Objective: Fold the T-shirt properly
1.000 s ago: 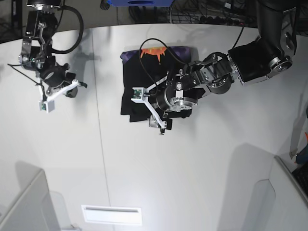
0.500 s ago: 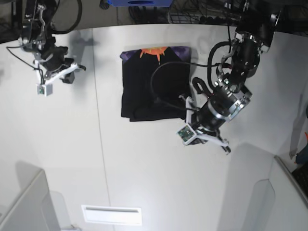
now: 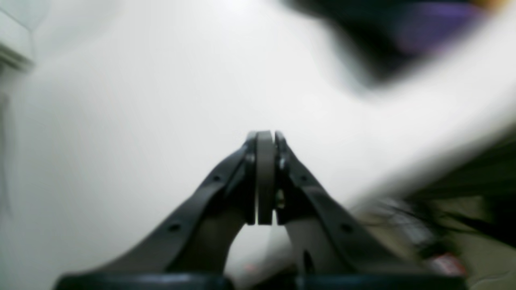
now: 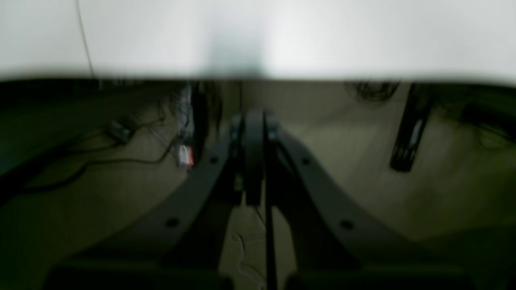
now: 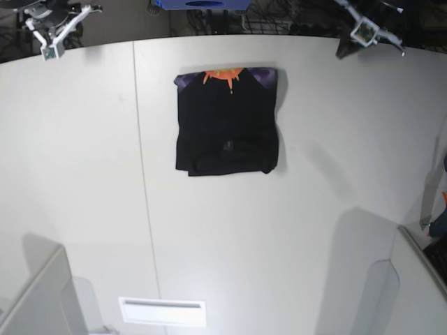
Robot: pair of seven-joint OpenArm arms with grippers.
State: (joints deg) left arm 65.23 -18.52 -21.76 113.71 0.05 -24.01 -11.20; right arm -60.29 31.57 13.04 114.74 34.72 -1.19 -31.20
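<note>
Right gripper (image 5: 56,28) at far upper-left corner of base view, beyond the table (image 5: 84,174) edge; in right wrist view jaws pressed together, nothing between them, floor and cables beneath. At centre-top of table, one T-shirt (image 5: 227,125): folded into a compact near-rectangular black packet, long axis running from far edge toward near edge, orange sunburst and purple print exposed along the far edge, lower hem slightly rumpled. Left gripper (image 5: 374,29) at upper-right corner, also off the table edge; in left wrist view jaws closed flat, empty, blurred dark cloth with a purple patch at upper right of that view. Shirt well apart from both grippers, lying inward and nearer the camera from each; left gripper somewhat closer. Count: one shirt, two grippers, neither in contact. Fold judged complete or nearly so; any further move likely only edge tidying.
</note>
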